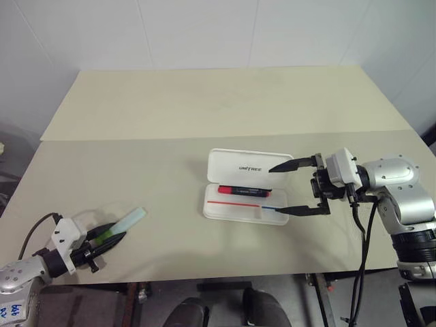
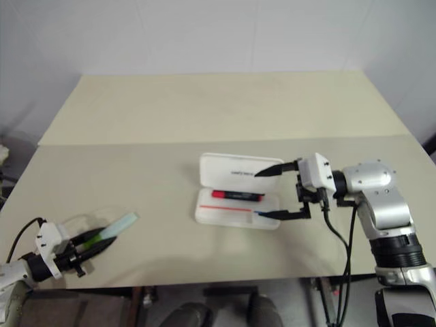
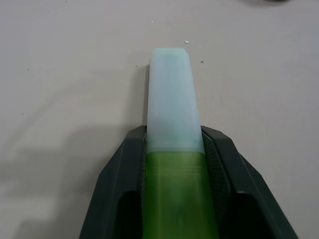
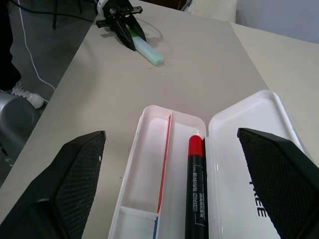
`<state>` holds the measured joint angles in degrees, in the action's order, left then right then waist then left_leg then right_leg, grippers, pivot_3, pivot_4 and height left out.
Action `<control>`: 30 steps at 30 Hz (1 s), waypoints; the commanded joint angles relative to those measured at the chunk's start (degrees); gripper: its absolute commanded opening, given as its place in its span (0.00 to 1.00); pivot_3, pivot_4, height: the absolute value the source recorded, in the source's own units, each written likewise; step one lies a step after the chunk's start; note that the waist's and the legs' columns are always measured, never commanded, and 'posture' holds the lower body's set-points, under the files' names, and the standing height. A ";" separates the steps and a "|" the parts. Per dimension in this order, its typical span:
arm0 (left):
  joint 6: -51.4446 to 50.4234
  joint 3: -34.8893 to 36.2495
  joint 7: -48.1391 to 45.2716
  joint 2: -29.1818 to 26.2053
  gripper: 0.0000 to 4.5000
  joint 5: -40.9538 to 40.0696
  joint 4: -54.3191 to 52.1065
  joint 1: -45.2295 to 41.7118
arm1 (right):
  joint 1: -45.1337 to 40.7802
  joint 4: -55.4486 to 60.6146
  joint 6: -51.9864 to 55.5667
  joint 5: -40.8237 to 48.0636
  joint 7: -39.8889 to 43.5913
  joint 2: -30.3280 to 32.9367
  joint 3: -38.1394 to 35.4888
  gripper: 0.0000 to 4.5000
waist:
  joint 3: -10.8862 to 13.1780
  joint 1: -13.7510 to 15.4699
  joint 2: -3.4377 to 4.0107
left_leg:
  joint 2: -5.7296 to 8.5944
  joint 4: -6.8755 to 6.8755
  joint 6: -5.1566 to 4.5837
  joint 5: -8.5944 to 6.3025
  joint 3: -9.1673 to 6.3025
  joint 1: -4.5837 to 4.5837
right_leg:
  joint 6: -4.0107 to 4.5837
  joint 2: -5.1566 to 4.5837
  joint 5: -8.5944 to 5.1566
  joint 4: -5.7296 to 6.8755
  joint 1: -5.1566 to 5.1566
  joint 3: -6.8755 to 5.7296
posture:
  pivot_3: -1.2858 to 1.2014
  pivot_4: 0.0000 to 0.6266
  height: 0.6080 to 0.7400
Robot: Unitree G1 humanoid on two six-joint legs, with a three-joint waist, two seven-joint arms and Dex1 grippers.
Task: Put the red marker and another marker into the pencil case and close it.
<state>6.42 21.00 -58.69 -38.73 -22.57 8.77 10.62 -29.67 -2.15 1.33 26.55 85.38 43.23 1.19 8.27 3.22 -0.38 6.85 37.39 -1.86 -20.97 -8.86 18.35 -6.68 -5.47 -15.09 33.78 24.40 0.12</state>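
The left gripper [image 3: 174, 169] has its two black fingers pressed against the sides of the pale green marker [image 1: 128, 222], clamped on its lime-green end while the paler cap end sticks out past the fingertips; marker and gripper sit low over the table [image 1: 157, 122] at its near left corner. The right gripper [image 1: 293, 187] hangs with its fingers spread wide, holding nothing, at the right end of the pencil case [image 1: 235, 212], one finger over the lid, the other over the tray. The case lies open near the table's middle, lid folded back on the far side. The red marker [image 1: 243, 191] lies in the tray along the hinge side, and the compartment nearer the robot holds nothing.
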 commanded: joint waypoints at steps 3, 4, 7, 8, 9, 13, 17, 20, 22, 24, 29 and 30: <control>-4.44 -1.54 0.01 -1.71 0.25 -3.46 -11.44 -4.34 | 0.81 1.51 -0.73 0.25 -1.04 -0.07 -1.30 1.00 | 0.00 -0.06 -0.14 | 0.00 0.00 -0.06 -0.04 -0.02 0.07 | 0.01 0.00 0.01 0.00 0.09 -0.03 | 0.52 0.24 1.00; -5.12 -1.65 -0.06 -1.89 0.25 -3.65 -12.41 -4.91 | 0.95 1.45 -0.76 0.18 -1.15 -0.04 -1.31 1.00 | 0.00 -0.16 -0.14 | 0.00 0.00 -0.08 -0.06 -0.02 0.08 | 0.01 0.00 0.01 0.00 0.10 -0.05 | 0.52 0.24 1.00; -7.92 -3.38 -0.93 -3.18 0.25 -4.34 -16.16 -8.32 | 1.54 1.03 -0.97 -0.13 -1.72 -0.05 -1.44 1.00 | 0.02 -0.60 -0.10 | 0.00 -0.06 -0.12 -0.12 0.03 0.06 | 0.01 0.00 0.01 -0.01 0.15 -0.09 | 0.52 0.24 1.00; -8.73 -4.02 -1.12 -3.56 0.25 -4.40 -17.11 -9.36 | 1.71 0.92 -1.00 -0.20 -1.89 -0.05 -1.49 1.00 | 0.03 -0.70 -0.09 | -0.01 -0.08 -0.12 -0.13 0.02 0.06 | 0.01 0.01 0.01 -0.02 0.16 -0.13 | 0.52 0.24 1.00; -9.62 -5.38 -1.67 -4.03 0.25 -4.28 -18.08 -11.06 | 2.09 0.81 -1.01 -0.34 -2.09 0.05 -1.60 1.00 | 0.05 -0.77 -0.07 | -0.01 -0.07 -0.12 -0.13 0.02 0.07 | 0.01 0.01 0.01 -0.02 0.16 -0.15 | 0.52 0.24 1.00; -12.88 -10.70 -4.26 -4.92 0.25 -4.24 -20.95 -16.66 | 4.57 1.20 -0.94 -0.59 -2.78 0.92 -2.63 1.00 | 0.04 -0.78 -0.07 | -0.01 -0.06 -0.12 -0.14 -0.01 0.07 | 0.01 0.00 0.01 -0.04 0.14 -0.22 | 0.52 0.24 1.00; -16.32 -15.22 -5.51 -4.65 0.25 -4.27 -22.94 -21.43 | 7.37 2.96 -0.37 -0.13 -3.89 1.91 -4.12 1.00 | 0.07 -0.91 -0.03 | -0.01 -0.06 -0.12 -0.14 0.01 0.08 | 0.01 0.00 0.01 -0.06 0.15 -0.23 | 0.52 0.24 1.00; -17.49 -19.43 -6.06 -2.78 0.25 -3.49 -22.85 -24.77 | 9.58 4.42 -0.02 0.20 -5.04 2.69 -5.52 1.00 | 0.08 -0.90 -0.04 | -0.02 -0.02 -0.12 -0.15 0.01 0.08 | 0.01 0.01 0.01 -0.06 0.15 -0.25 | 0.52 0.24 1.00; -17.36 -22.14 -6.37 -1.37 0.25 -2.40 -21.74 -26.31 | 11.06 5.77 0.42 0.44 -5.89 3.20 -6.57 1.00 | 0.07 -0.81 -0.04 | -0.02 0.02 -0.12 -0.15 0.02 0.08 | 0.01 0.00 0.01 -0.05 0.12 -0.25 | 0.52 0.24 1.00; -16.23 -24.38 -7.04 -0.22 0.25 -1.07 -20.26 -27.30 | 12.66 7.46 1.10 0.78 -6.80 3.68 -7.65 1.00 | 0.07 -0.76 -0.04 | -0.02 0.06 -0.11 -0.15 0.02 0.08 | 0.01 0.01 0.01 -0.05 0.11 -0.25 | 0.52 0.24 1.00; -13.41 -28.57 -7.33 3.61 0.25 2.30 -15.00 -30.71 | 17.13 11.46 2.77 1.81 -8.71 5.16 -10.89 1.00 | 0.08 -0.34 -0.05 | -0.02 0.12 -0.11 -0.15 0.03 0.11 | 0.01 0.03 0.01 -0.07 0.11 -0.26 | 0.52 0.24 1.00; -12.90 -29.30 -7.43 4.31 0.25 2.98 -13.64 -31.43 | 18.08 12.21 3.06 1.92 -9.12 5.47 -11.75 1.00 | 0.07 -0.32 -0.06 | -0.02 0.15 -0.11 -0.15 0.02 0.12 | 0.01 0.03 0.01 -0.06 0.11 -0.25 | 0.52 0.24 1.00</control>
<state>-8.28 -7.97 -65.92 -34.93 -20.44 -5.48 -19.59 -12.22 7.36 4.02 26.98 77.18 47.28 -7.69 8.34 2.90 -0.44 6.82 37.57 -1.97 -21.12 -8.84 18.47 -6.67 -5.44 -15.08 33.73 24.50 -0.14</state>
